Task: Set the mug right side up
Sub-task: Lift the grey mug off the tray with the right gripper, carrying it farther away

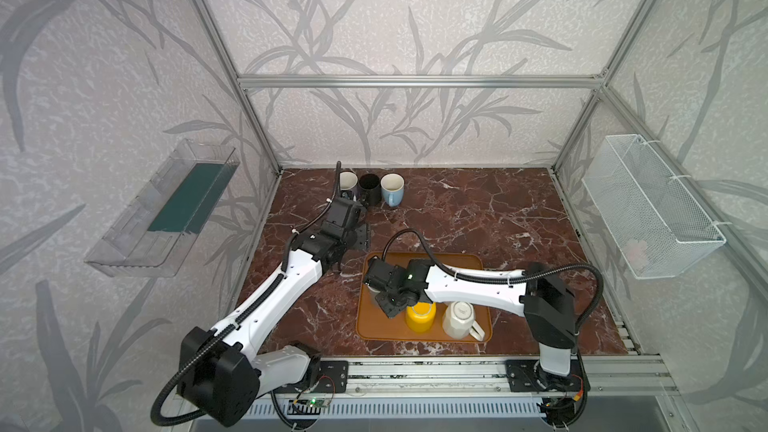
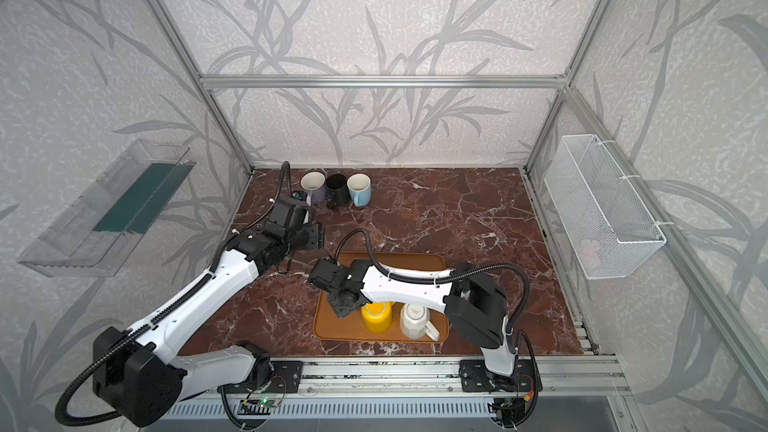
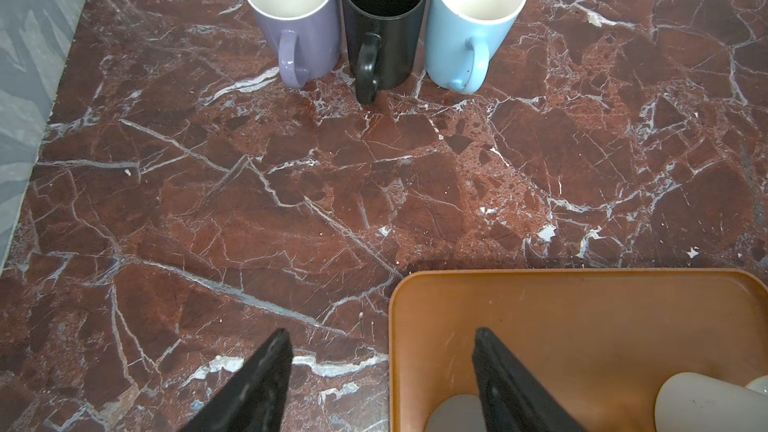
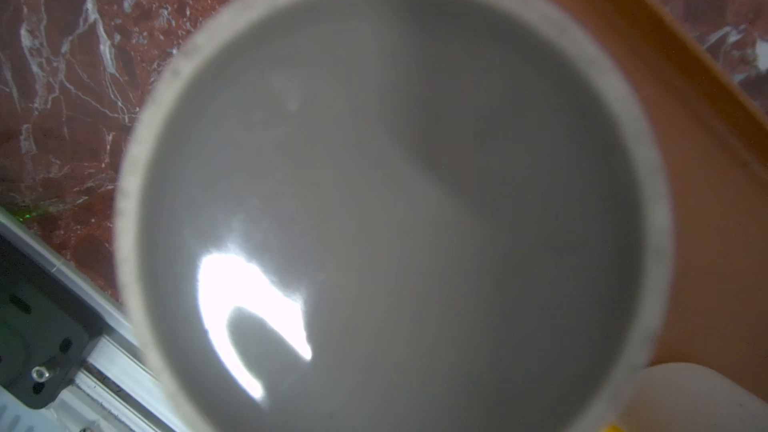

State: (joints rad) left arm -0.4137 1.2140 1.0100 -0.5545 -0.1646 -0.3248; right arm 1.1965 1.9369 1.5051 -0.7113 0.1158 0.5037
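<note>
**Item: grey mug** [image 4: 395, 201]. It stands mouth-down on the tray [image 1: 453, 263], at the tray's left edge. Its base fills the right wrist view. Judged to be the task's piece, not yet turned.

**Right gripper** [image 1: 388, 307]. It sits low over the grey mug with its jaws closed. The fingers are hidden in every view, so whether they pinch the handle or another part of the mug cannot be told.

**Left gripper** [image 3: 380, 332]. Its jaws are apart and it holds nothing. It hangs over the counter [image 1: 478, 209], just off the tray's far-left corner.

**Neighbours on the tray.** The yellow mug [image 1: 420, 317] is inverted at the near edge, just beside the right gripper. The white mug [image 1: 459, 320] is inverted toward the near-right corner.

**At the counter's far edge.** The purple mug [image 3: 297, 14], black mug [image 3: 384, 22] and blue mug [image 3: 469, 31] stand upright in a row.

**Hazards, as judged:**
- If the grip is on the handle, it is thin and off-centre. The mug may swing or slip when lifted, then drop onto the tray.
- Glazed ware is slick, so a turn in the air could twist it out of the jaws.
- The yellow mug is close by. A wide rotation may knock it, or push it into the white one.
- The tray is loose on the counter. Dragging instead of lifting could slide the tray itself.
</note>
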